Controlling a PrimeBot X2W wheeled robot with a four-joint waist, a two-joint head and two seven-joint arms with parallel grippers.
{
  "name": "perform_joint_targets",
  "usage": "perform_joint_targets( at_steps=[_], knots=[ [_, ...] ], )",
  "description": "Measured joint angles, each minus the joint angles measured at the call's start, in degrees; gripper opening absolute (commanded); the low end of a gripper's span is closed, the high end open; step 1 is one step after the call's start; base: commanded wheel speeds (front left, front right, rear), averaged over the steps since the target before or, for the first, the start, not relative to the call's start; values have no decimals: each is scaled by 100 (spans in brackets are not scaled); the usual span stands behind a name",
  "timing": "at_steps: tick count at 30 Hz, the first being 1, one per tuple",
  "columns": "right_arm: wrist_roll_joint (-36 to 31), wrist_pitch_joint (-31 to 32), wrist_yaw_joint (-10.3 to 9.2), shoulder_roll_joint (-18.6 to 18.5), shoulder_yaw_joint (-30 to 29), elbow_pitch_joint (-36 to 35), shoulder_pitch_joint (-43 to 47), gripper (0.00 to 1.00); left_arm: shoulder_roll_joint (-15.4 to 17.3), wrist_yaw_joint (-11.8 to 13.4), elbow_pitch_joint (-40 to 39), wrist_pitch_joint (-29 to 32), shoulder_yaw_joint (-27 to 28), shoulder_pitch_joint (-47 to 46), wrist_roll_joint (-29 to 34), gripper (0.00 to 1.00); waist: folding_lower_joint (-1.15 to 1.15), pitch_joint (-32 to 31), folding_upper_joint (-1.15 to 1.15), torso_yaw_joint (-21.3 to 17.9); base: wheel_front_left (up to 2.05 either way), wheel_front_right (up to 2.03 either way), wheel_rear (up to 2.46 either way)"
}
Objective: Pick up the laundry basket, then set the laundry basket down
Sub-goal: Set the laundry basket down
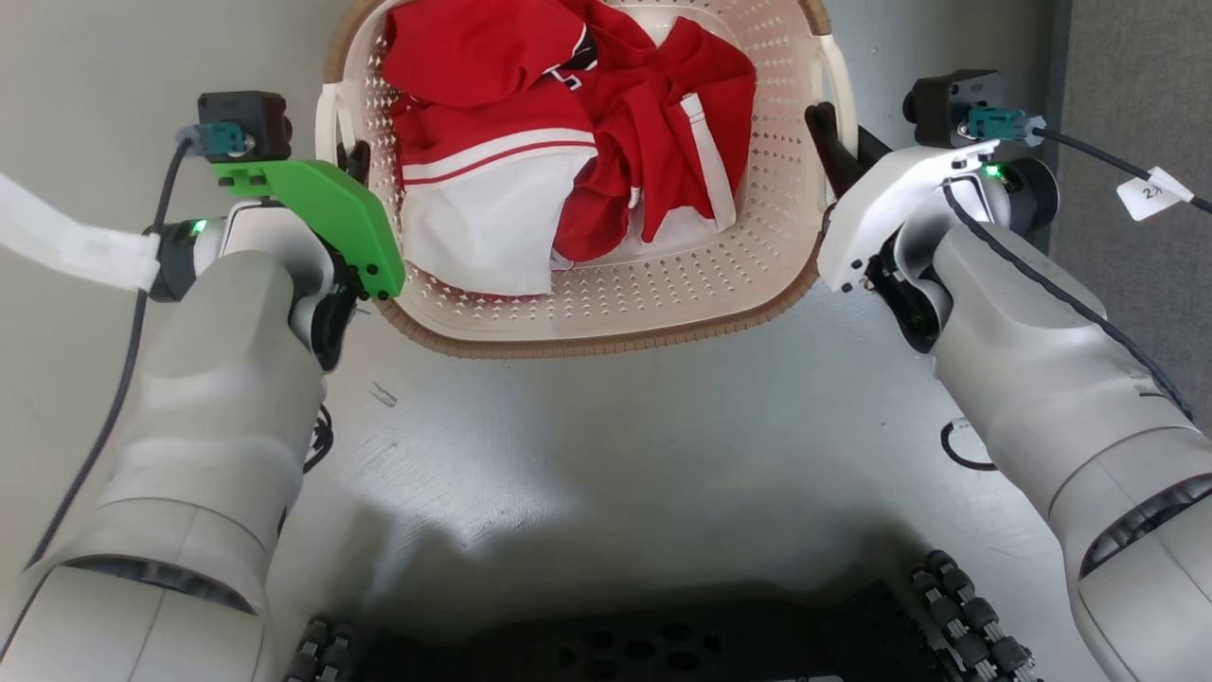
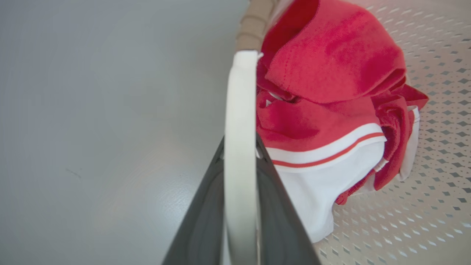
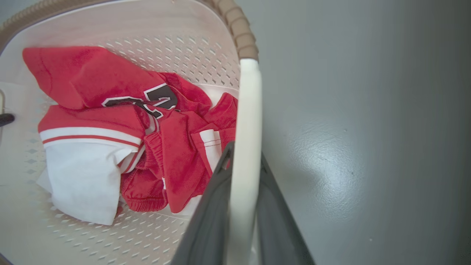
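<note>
The laundry basket is cream-white and perforated with a brown rim, and it sits at the top middle of the head view. Red and white clothes lie inside it. My left gripper is shut on the basket's left white loop handle. In the left wrist view the handle runs between the two dark fingers of that gripper. My right gripper is shut on the right handle. The right wrist view shows that handle clamped the same way in the right gripper. I cannot tell whether the basket rests on the floor.
Grey glossy floor lies all around the basket. My dark wheeled base fills the bottom edge. A darker grey carpet borders the right side. A black cable with a white tag trails from my right wrist.
</note>
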Motion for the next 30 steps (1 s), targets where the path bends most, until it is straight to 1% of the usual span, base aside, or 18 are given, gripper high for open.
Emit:
perform_joint_targets(
  at_steps=[1, 2, 6, 15, 22, 26, 30],
  knots=[
    [0, 0, 8, 0, 9, -13, -5, 74, 5, -24, 7, 77, -2, -12, -25, 100, 0, -3, 0, 3, 0, 0, 0],
    [1, 1, 22, -2, 18, -24, -10, 100, 9, -26, 16, 85, 8, -24, -53, 100, 0, -5, 0, 5, 0, 0, 0],
    [3, 1, 25, -79, 45, -27, -9, 100, 115, -26, 56, 104, 14, -35, -103, 100, 0, -25, 0, 18, 0, 0, 0],
    [4, 1, 51, -62, 122, -159, -7, 100, 119, -80, 25, 86, -99, -37, -104, 100, 0, -167, 0, 49, 0, 0, 0],
    [3, 1, 52, -79, 77, -368, 14, 100, 120, -81, -110, -400, -218, -37, -47, 100, 0, -397, 0, 55, 0, 0, 0],
    [0, 0, 52, -146, -14, -616, 49, 100, 119, -77, -112, -693, -254, -15, 30, 100, 0, -579, 0, 50, 0, 0, 0],
    [-18, 1, 52, -207, -100, -837, 137, 100, 120, 7, -108, -839, -256, 57, 57, 100, 0, -791, 0, 39, 0, 0, 0]
  ],
)
